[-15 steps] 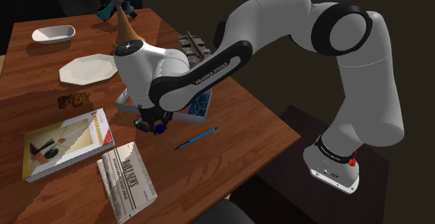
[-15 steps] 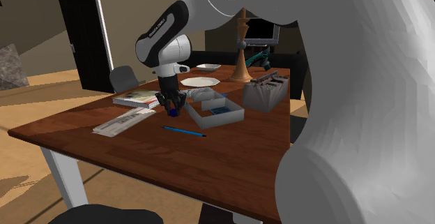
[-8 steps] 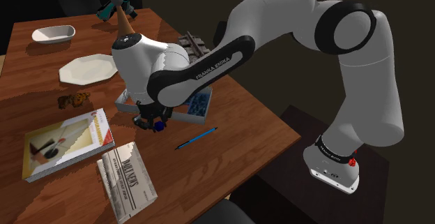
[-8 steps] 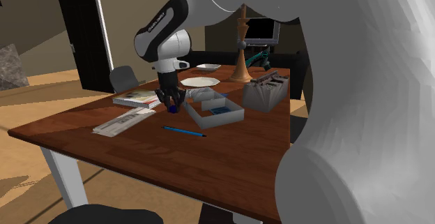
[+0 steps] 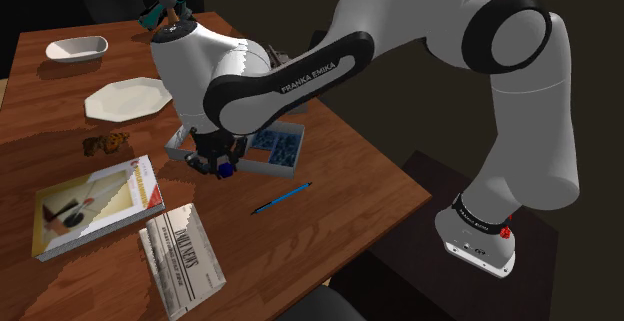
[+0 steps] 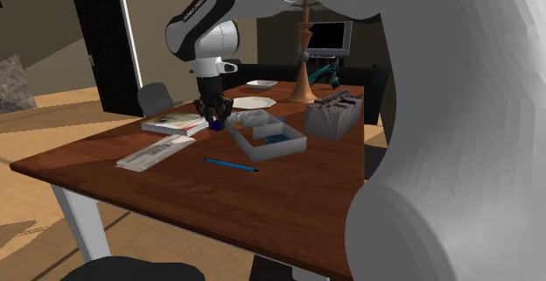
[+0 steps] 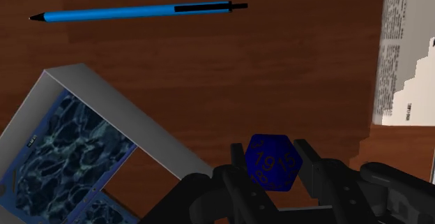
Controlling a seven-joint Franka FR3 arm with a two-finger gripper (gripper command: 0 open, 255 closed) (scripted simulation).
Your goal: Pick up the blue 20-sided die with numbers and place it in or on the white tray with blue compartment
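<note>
We hold the blue numbered die [image 7: 272, 161] clasped between our gripper's [image 5: 218, 165] fingers, just beside the tray's [image 7: 106, 94] grey wall; a blue pen [image 7: 136, 10] and a newspaper [image 7: 406, 55] lie nearby.

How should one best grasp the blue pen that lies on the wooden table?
Grip the slim blue pen at mid-barrel, from straight above, closing across its narrow width: it lies flat on the brown wooden table, so only its upper sides are reachable.
</note>
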